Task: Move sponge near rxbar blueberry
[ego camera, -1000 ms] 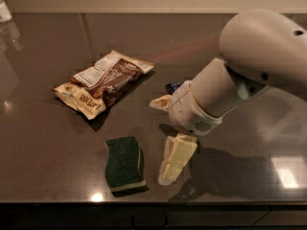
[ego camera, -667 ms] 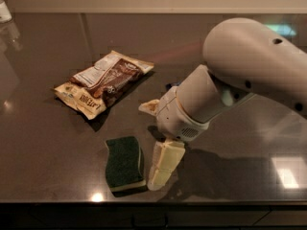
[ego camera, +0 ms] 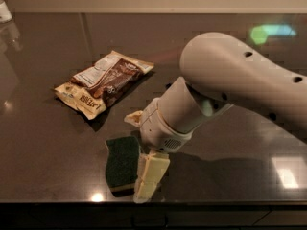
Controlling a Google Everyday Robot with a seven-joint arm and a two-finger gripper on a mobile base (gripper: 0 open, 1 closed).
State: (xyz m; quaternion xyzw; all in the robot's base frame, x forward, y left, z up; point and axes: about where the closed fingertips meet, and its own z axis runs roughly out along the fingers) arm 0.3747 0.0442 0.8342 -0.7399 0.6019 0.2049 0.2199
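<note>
The sponge, dark green on top with a pale yellow layer beneath, lies flat near the table's front edge. My gripper is at the sponge's right side, low over the table. Its fingers stand apart, so it is open. The near cream finger lies against the sponge's right edge. The far fingertip shows just behind the sponge's far right corner. The gripper holds nothing. The rxbar blueberry is hidden behind my arm.
A crinkled brown-and-tan snack bag lies to the back left of the sponge. A white object stands at the far left corner. The dark table's front edge runs just below the sponge.
My arm has swung left and a little toward the camera. The near finger has closed the gap to the sponge's right edge. The sponge and the bag have stayed in place.
</note>
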